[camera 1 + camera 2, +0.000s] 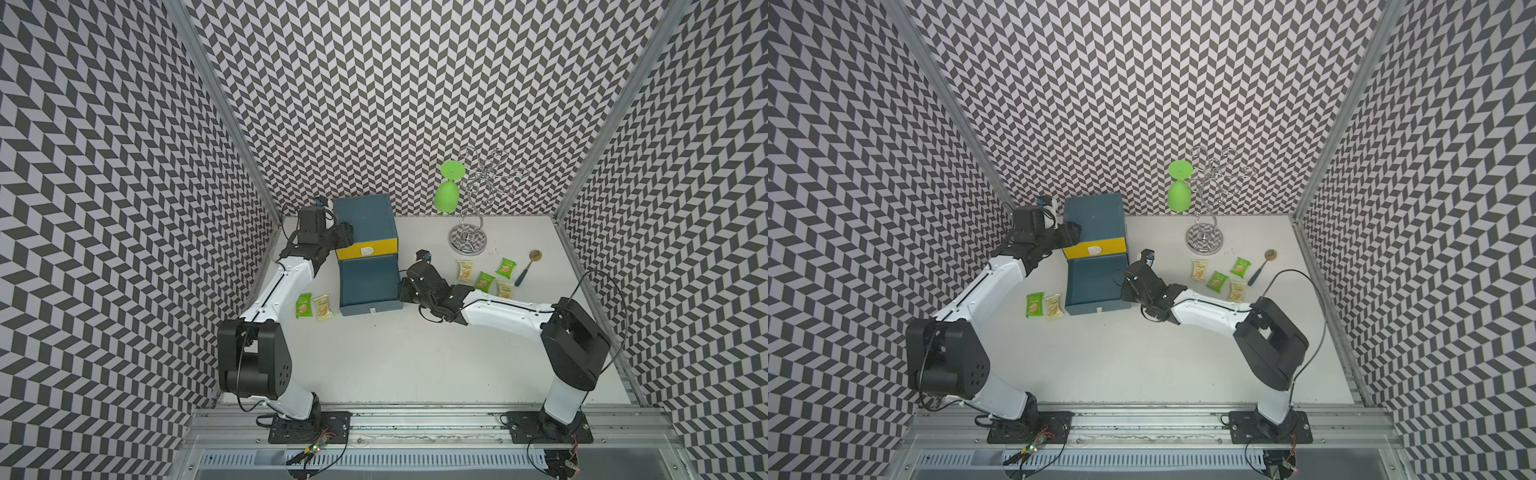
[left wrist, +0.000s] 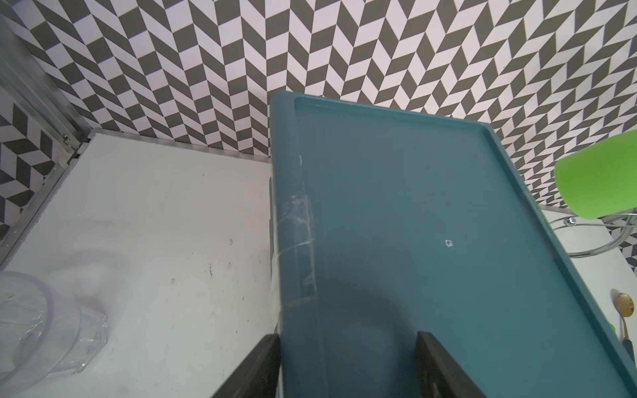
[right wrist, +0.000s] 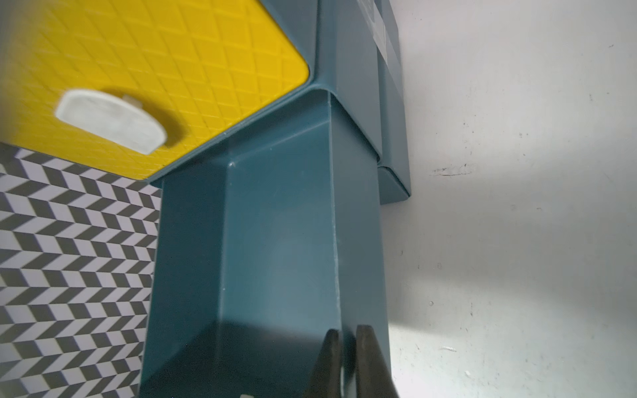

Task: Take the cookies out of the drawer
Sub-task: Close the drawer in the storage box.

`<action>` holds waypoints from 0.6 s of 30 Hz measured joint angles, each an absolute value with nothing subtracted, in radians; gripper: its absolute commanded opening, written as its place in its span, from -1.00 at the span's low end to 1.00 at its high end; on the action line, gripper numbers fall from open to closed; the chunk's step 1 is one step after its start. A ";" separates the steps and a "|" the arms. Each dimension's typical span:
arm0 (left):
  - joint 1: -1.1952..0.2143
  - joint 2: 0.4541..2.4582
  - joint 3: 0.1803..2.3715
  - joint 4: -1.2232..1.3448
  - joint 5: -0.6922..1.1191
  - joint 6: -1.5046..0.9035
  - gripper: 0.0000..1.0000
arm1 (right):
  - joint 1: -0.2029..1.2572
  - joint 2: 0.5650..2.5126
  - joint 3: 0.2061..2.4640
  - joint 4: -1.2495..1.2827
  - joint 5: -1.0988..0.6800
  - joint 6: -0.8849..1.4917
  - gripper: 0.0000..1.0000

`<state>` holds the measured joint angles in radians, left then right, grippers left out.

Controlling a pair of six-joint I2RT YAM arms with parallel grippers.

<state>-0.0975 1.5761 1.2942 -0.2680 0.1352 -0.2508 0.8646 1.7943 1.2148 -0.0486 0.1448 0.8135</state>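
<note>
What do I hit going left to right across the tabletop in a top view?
bright green cookie packet, cream-yellow cookie packet, open dark blue plastic drawer, second cream-yellow packet, second green packet, gold spoon with teal handle

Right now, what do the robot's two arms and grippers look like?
Both arms, left arm and right arm, have glossy white links between bulky black joint housings, on black base plates. Thin black cables loop beside them. The left gripper and right gripper have flat, matte black fingers.
</note>
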 measured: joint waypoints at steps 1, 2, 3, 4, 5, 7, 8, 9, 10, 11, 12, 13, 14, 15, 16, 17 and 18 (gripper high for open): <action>-0.097 1.575 1.292 -0.266 0.137 -0.250 0.29 | 0.861 1.794 1.215 -0.035 0.141 0.815 -0.54; -0.097 1.575 1.292 -0.265 0.138 -0.250 0.29 | 0.857 1.794 1.215 -0.019 0.138 0.813 -0.48; -0.097 1.574 1.291 -0.265 0.140 -0.250 0.29 | 0.854 1.794 1.215 -0.007 0.133 0.813 -0.39; -0.097 1.574 1.290 -0.265 0.145 -0.250 0.29 | 0.849 1.794 1.215 0.006 0.128 0.813 -0.29; -0.097 1.574 1.290 -0.265 0.149 -0.250 0.29 | 0.845 1.794 1.215 0.014 0.121 0.811 -0.21; -0.097 1.573 1.289 -0.265 0.158 -0.250 0.29 | 0.838 1.794 1.215 0.036 0.106 0.809 -0.10; -0.097 1.572 1.288 -0.265 0.162 -0.250 0.29 | 0.834 1.794 1.215 0.042 0.100 0.804 -0.04; -0.096 1.572 1.288 -0.265 0.165 -0.250 0.29 | 0.831 1.794 1.215 0.052 0.095 0.803 -0.01; -0.096 1.571 1.287 -0.265 0.170 -0.250 0.29 | 0.827 1.794 1.215 0.057 0.088 0.800 0.01; -0.095 1.571 1.287 -0.265 0.171 -0.250 0.29 | 0.825 1.794 1.215 0.058 0.084 0.796 0.05; -0.094 1.571 1.287 -0.265 0.173 -0.250 0.29 | 0.821 1.791 1.213 0.058 0.079 0.791 0.07; -0.093 1.571 1.287 -0.265 0.175 -0.250 0.29 | 0.819 1.783 1.205 0.064 0.077 0.786 0.07; -0.092 1.571 1.287 -0.265 0.176 -0.249 0.29 | 0.819 1.771 1.192 0.069 0.075 0.783 0.07; -0.091 1.571 1.287 -0.265 0.178 -0.246 0.28 | 0.817 1.748 1.173 0.076 0.073 0.779 0.07; -0.091 1.571 1.287 -0.265 0.178 -0.244 0.28 | 0.815 1.722 1.155 0.079 0.072 0.776 0.07; -0.091 1.571 1.287 -0.266 0.179 -0.243 0.28 | 0.815 1.691 1.136 0.080 0.072 0.774 0.07; -0.091 1.571 1.287 -0.266 0.179 -0.241 0.28 | 0.815 1.653 1.116 0.083 0.072 0.773 0.07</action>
